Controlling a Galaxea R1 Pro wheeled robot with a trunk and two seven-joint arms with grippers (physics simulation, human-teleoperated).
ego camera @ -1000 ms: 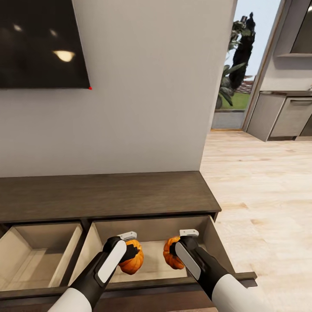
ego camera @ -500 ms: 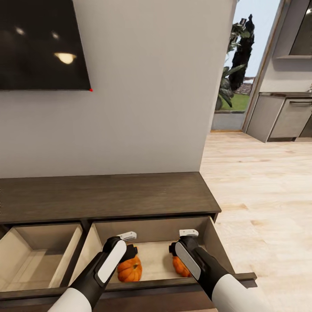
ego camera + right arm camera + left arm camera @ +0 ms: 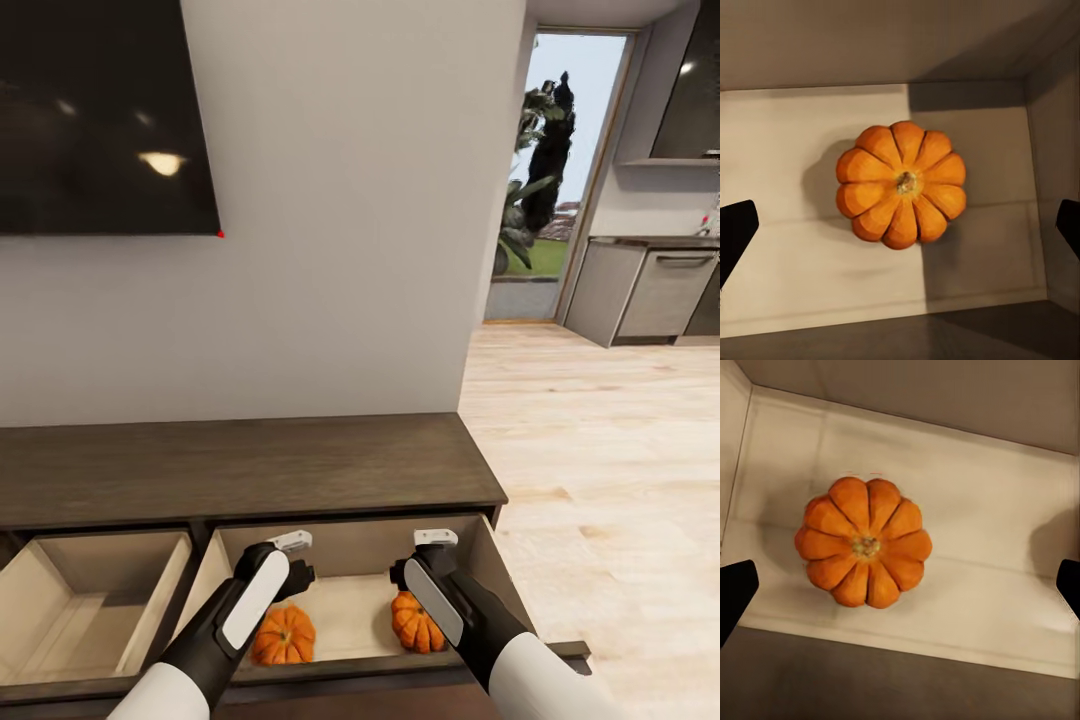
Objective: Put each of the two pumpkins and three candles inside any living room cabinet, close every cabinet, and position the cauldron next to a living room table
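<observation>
Head view shows both pumpkins (image 3: pixel 283 636) resting inside the cabinet (image 3: pixel 250 470) drawer, each directly beneath its own gripper (left gripper (image 3: pixel 297 562), right gripper (image 3: pixel 420 558)), both wide open and empty.

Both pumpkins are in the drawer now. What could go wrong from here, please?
1. The left gripper and right gripper hang open inside the drawer; pushing it shut now could trap them.
2. The round pumpkins lie loose and may roll when the drawer moves.
3. The other drawer also stands open and could be forgotten.
</observation>
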